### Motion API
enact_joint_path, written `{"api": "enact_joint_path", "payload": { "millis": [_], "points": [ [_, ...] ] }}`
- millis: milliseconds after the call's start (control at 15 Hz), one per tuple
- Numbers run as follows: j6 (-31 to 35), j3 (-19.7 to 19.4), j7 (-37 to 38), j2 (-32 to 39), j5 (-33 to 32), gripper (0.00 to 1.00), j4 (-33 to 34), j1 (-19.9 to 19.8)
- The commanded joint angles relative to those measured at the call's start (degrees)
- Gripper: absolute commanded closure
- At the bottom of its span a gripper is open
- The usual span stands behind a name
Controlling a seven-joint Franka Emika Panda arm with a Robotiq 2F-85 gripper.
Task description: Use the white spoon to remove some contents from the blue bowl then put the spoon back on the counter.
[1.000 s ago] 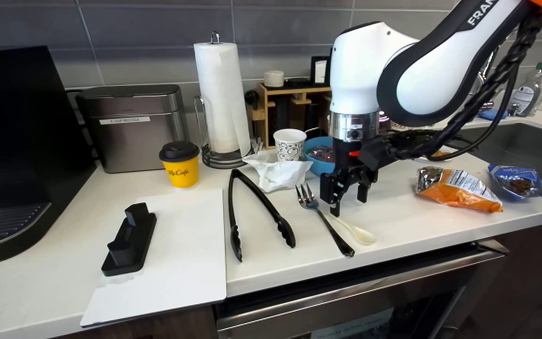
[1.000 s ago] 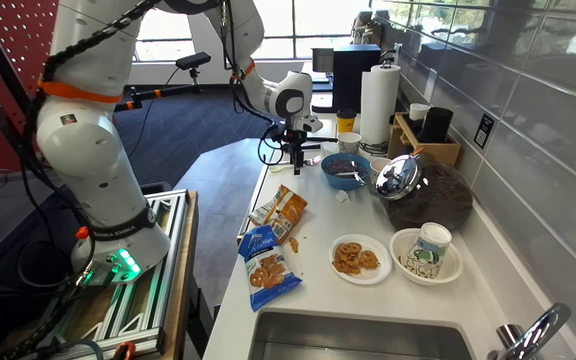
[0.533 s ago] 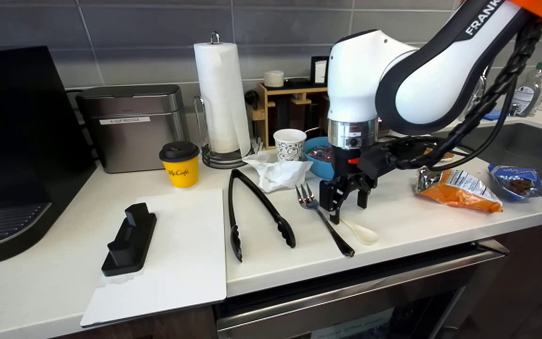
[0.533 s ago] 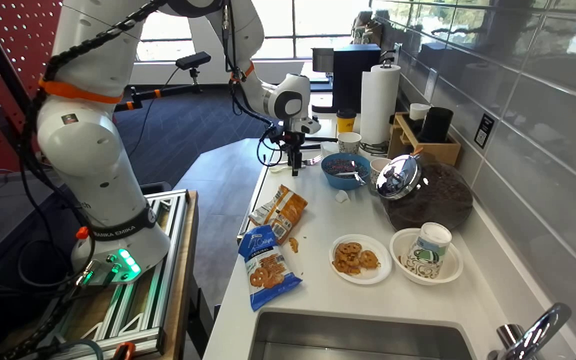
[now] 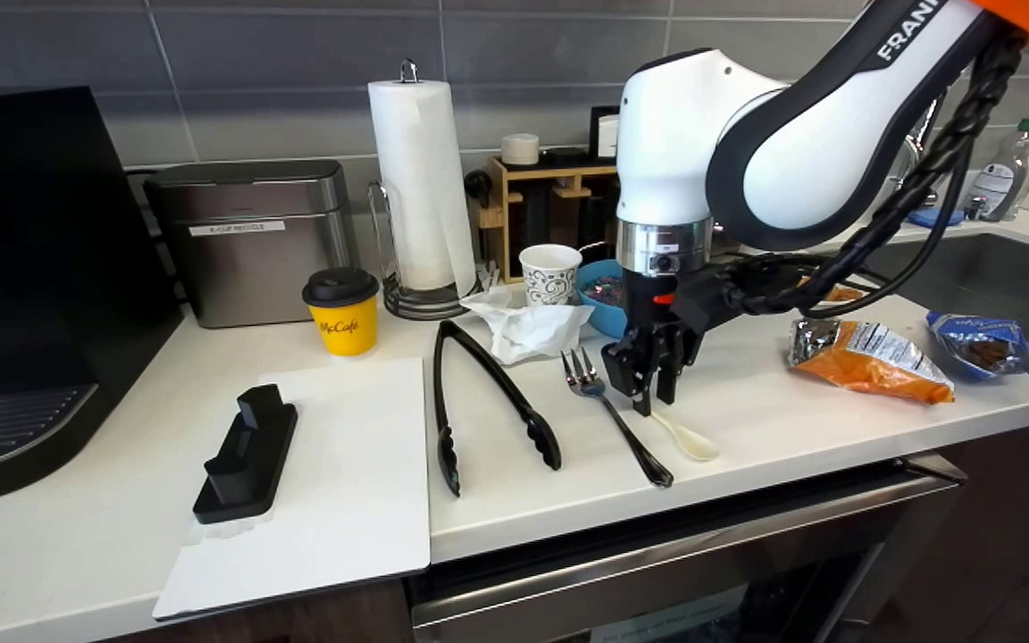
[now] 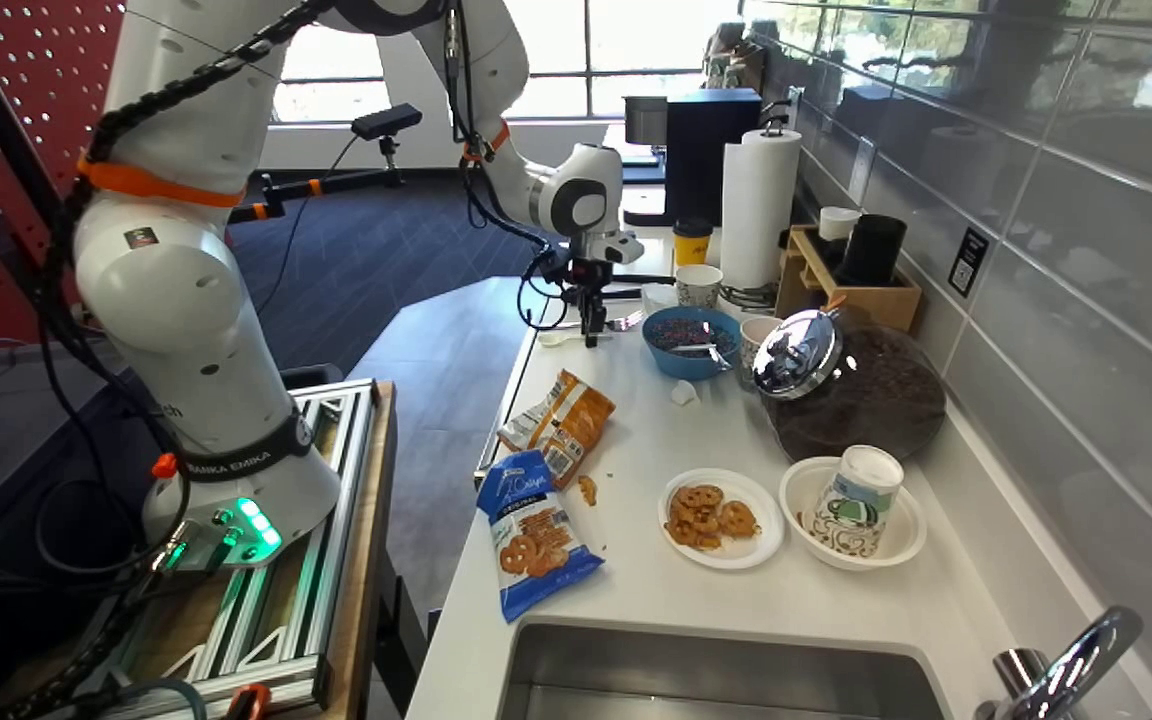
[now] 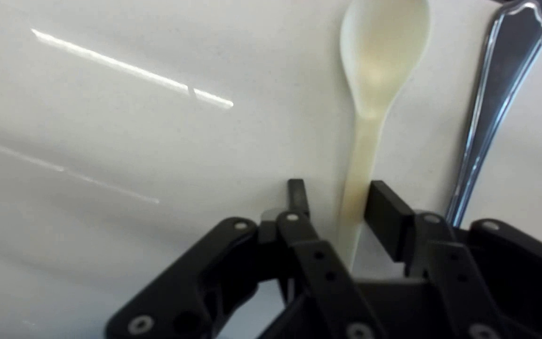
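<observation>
Wrist view: bright, soft focus. On the counter [image 7: 252, 155] left of the parted jaws, a hard white glare streak, a fainter one below. White spoon [image 7: 369, 120]: warm sheen in its scoop ahead of the jaws; handle between them blurred. Exterior views: bright, sharper. In an exterior view, windows [image 6: 646, 35] well beyond the jaws nearly blown out; wall tiles [image 6: 1116, 260] right of the jaws show reflections.

My pincer [image 7: 336, 201] straddles the spoon [image 7: 367, 132] at its handle, on the counter [image 5: 751, 384], and in an exterior view has the fork [image 5: 619, 420] and tongs [image 5: 489, 369] to its left, the bowl [image 5: 605, 316] behind, snack bags [image 5: 872, 359] right.
</observation>
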Motion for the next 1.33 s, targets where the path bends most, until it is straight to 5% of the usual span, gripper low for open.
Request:
{"api": "enact_joint_path", "payload": {
  "millis": [0,133,400,867,1000,1267],
  "points": [
    [1.76,-1.23,1.38,-0.03,-1.01,0.92,-0.87,0.39],
    [1.28,-1.75,1.7,-0.71,-1.5,1.0,-1.33,0.62],
    [5.46,-3.07,2.07,-6.57,-3.66,0.97,-5.53,1.45],
    [15.06,-9.76,10.31,-19.4,-26.97,0.97,-9.99,6.89],
    [14.92,-15.08,13.66,-20.28,-36.42,0.97,-8.15,10.61],
    [13.65,-13.34,12.57,-19.99,-36.13,0.87,-7.13,8.37]
  ]
}}
